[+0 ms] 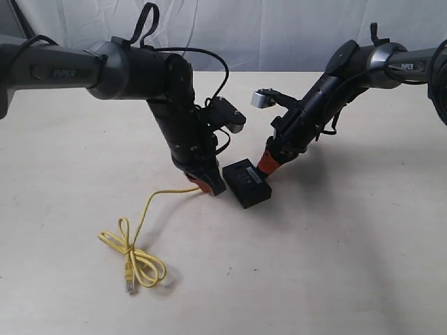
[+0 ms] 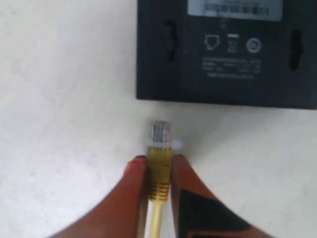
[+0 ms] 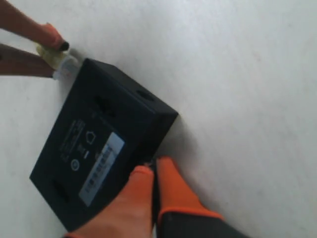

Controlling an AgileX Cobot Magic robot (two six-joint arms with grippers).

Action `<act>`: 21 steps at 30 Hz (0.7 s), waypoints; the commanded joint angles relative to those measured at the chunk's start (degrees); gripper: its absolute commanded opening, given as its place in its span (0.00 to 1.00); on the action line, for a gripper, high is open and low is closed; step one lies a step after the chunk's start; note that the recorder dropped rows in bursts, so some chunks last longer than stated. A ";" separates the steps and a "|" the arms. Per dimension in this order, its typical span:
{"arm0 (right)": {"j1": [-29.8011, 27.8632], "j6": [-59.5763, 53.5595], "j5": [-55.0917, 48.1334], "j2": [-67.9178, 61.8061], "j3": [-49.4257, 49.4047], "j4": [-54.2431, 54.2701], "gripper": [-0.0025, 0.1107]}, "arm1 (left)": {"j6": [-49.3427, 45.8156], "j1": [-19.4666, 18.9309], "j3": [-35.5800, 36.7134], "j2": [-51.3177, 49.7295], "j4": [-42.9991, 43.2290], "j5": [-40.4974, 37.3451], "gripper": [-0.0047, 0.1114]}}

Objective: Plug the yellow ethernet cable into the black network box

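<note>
The left gripper [image 2: 158, 161] is clamped on the yellow ethernet cable [image 2: 159, 171] just behind its clear plug; the plug's long axis aims squarely at the near wall of the black network box [image 2: 218, 54], just short of it. The box lies flat on the table [image 1: 335, 265], label up; the right gripper [image 3: 152, 171], fingers together, touches its edge.

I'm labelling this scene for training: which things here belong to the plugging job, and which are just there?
In the job: yellow ethernet cable, gripped near its plug by the left end effector; black network box; right end effector, at the box's edge.
Just there: table underneath; white cloth behind.
</note>
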State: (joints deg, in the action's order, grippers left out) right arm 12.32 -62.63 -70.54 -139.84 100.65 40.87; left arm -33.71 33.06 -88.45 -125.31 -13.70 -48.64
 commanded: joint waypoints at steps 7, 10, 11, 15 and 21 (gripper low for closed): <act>0.34 -0.37 4.78 -1.50 -0.37 -1.62 0.01 | -11.34 1.69 5.20 9.23 3.38 0.58 0.04; 0.34 -0.37 4.78 -1.50 -0.37 -1.62 0.01 | -30.87 -0.09 8.67 12.73 -6.77 -1.12 0.04; 0.34 -0.37 4.78 -1.50 -0.37 -1.62 0.01 | -33.33 -0.89 8.78 12.76 -8.92 -2.23 0.04; 0.34 -0.37 4.78 -1.50 -0.37 -1.62 0.01 | -34.98 -3.97 8.78 11.92 -12.47 -2.39 0.04; 0.34 -0.37 4.57 -1.50 -0.37 -1.51 0.01 | -31.38 -5.15 8.78 9.44 -18.07 -1.31 0.04</act>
State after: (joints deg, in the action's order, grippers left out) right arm 12.32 -62.63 -70.54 -139.84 100.65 40.87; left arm -67.61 28.05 -79.86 -114.72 -28.96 -51.01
